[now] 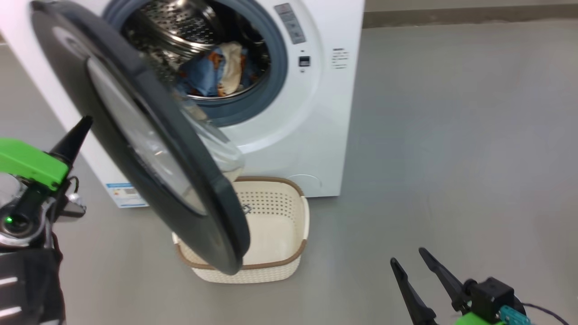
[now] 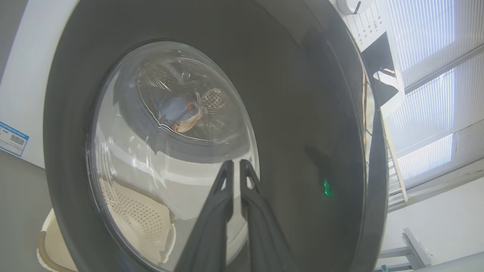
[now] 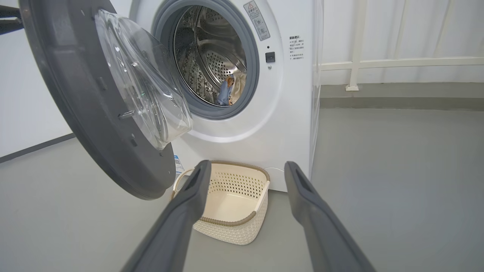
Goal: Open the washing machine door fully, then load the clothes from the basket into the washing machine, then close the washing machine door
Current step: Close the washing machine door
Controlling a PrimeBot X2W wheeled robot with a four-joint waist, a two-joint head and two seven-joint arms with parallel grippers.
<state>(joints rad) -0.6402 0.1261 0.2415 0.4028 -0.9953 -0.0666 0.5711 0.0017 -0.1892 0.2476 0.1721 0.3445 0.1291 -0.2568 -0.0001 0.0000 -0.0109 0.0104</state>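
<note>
Black-rimmed washing machine door (image 1: 135, 135) stands swung out over the empty cream basket (image 1: 271, 203) on the floor; blue clothes (image 1: 212, 72) lie inside the washing machine (image 1: 316, 135) drum. Left hand (image 2: 236, 163) narrow, gripping nothing, close to the door's outer face. Right hand (image 3: 246, 168) wide, empty.

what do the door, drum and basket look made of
Door: glossy dark rim, probably plastic, around a clear bulging bowl, likely glass by its reflections. Drum: shiny perforated metal, steel by the look. Basket: matte cream plastic with punched holes, brown woven-look rim.

Grey floor (image 1: 451, 135), white railing (image 3: 397, 62), white wall (image 3: 34, 113)
</note>
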